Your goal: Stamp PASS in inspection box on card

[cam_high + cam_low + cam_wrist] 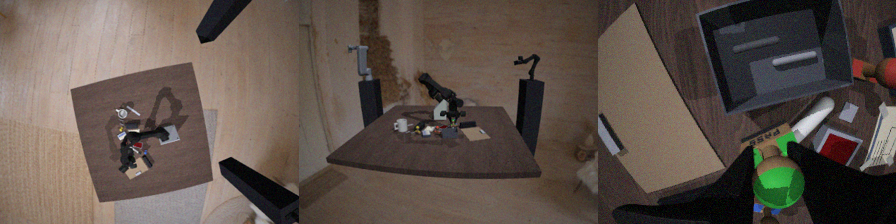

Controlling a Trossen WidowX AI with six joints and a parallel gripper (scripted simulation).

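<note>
Gripper (776,185): clamped on green-knobbed PASS stamp (778,184), held above bench
Around: dark tray (776,46) beyond; tan card (645,103) left; red ink pad (838,145) right
Hidden: stamp face

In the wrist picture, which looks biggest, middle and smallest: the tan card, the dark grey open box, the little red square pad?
1. Tan card, though it is partly cut off
2. Dark grey open box, close in size to the card
3. Little red square pad, clearly smallest
</note>
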